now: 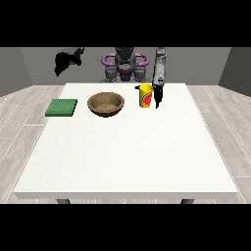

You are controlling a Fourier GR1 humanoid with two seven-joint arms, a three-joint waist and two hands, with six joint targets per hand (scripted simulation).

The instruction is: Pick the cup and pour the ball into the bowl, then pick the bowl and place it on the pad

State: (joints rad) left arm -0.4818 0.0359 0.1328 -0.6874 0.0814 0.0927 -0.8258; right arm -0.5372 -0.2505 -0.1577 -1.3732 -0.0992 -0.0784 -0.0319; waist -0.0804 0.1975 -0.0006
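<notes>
Front view: yellow cup with red label [145, 96] stands on the white counter [127, 152], just beside the robot hand at the view's right [158, 97], whose open fingers reach around the cup, holding nothing. Round brown wooden bowl [106, 104] sits between cup and flat green square pad [62, 107]. The robot hand at the view's left [62, 62] hangs raised, fingers unclear.

A small grey torso [124, 68] was seen at the far edge of the table, topped by a darker grey head block [123, 52]. Purple rings [111, 60] were set at either shoulder, with a further purple patch low on the chest. The arm at the view's right [159, 71] was built of light grey segments with darker bands between them, and it ended in a narrow black hand [158, 97]. The hand at the view's left [62, 62] was likewise black, joined to a dark grey forearm [76, 52]. No cables or markings could be made out.
</notes>
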